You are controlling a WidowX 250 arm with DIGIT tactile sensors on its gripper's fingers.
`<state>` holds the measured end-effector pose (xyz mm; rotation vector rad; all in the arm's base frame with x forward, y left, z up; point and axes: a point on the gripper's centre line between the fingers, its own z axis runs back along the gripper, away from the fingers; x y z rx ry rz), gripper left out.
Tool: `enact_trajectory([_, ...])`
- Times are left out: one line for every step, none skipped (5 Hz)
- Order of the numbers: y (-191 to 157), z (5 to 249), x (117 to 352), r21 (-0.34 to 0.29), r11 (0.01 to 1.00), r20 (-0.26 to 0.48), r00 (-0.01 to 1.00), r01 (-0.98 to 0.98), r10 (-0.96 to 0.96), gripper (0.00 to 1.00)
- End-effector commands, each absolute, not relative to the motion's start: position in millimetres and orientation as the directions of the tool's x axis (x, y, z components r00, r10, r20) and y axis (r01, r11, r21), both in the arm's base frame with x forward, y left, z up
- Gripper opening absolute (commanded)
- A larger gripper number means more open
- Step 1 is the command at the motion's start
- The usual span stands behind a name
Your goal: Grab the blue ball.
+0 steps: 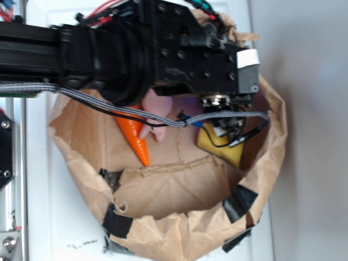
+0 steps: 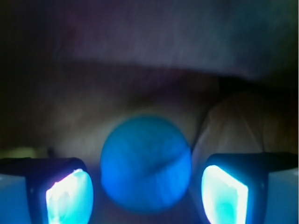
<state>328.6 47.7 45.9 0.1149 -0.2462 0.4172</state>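
The claw (image 2: pixel 147 196) stands wide, one glowing pad (image 2: pixel 69 198) on each side of the blue ball (image 2: pixel 145 163), with a clear gap between each pad and the ball's flank; nothing is gripped. In the wrist view the ball lies centred between the pads, resting on the brown floor of the paper bag (image 1: pixel 179 190). Its faintly grooved, matte skin suggests a light ball with fair friction, but a sphere offers only narrow contact and is likely to roll or squirt out if pinched off-centre. Take hold across its widest line, pads level and opposed. In the exterior view the ball itself is hidden beneath the arm. The bag, rolled down at the rim and patched with black tape (image 1: pixel 237 202), sits on the white table (image 1: pixel 38 185) and also holds an orange carrot toy (image 1: pixel 136 138), a pink soft item (image 1: pixel 157 111) partly hidden by the arm, and a yellow sponge wedge (image 1: pixel 220 147). These lie near the claw, so a misplaced closure could catch them.
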Motion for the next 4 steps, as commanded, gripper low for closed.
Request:
enact_trajectory([42,31,342,0.112,0.905,0.331,0.875,-0.409,0.354,1.00])
enact_trajectory([40,28,343,0.112,0.907,0.336,0.874,-0.407,0.351,0.00])
enact_trajectory([39,35,340,0.092,0.916,0.341,0.877,-0.391,0.340,0.00])
enact_trajectory([36,58,328,0.048,0.936,0.321,0.893,-0.348,0.316,0.00])
